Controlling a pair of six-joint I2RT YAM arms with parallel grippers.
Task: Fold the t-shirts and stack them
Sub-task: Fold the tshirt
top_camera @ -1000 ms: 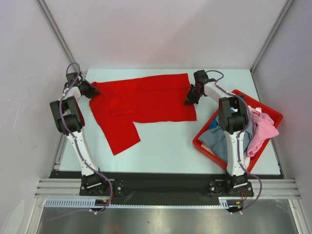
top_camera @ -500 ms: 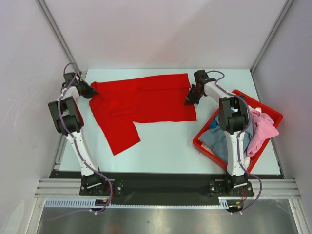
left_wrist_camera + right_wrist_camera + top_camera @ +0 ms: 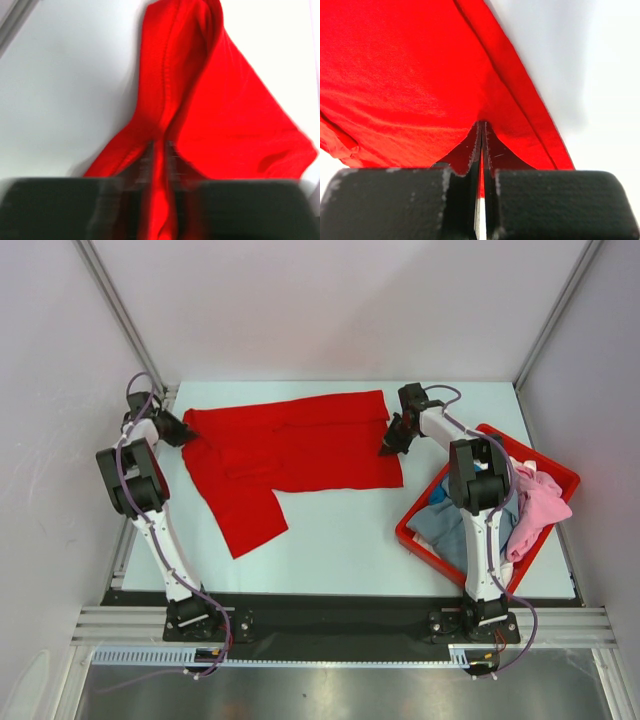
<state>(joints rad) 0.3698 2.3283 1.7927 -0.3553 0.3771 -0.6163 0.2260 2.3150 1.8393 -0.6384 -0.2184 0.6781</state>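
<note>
Pinching a thin fold of the red t-shirt (image 3: 225, 115) between two dark fingers (image 3: 141, 167) at bottom centre, all blurred. Bunched into a stitched ridge running up toward the top edge, spreading wider on the right. Flanked by pale desk (image 3: 65, 90) either side.

Pale table (image 3: 340, 540) between plain white walls (image 3: 330, 300) (aluminium-framed).
</note>
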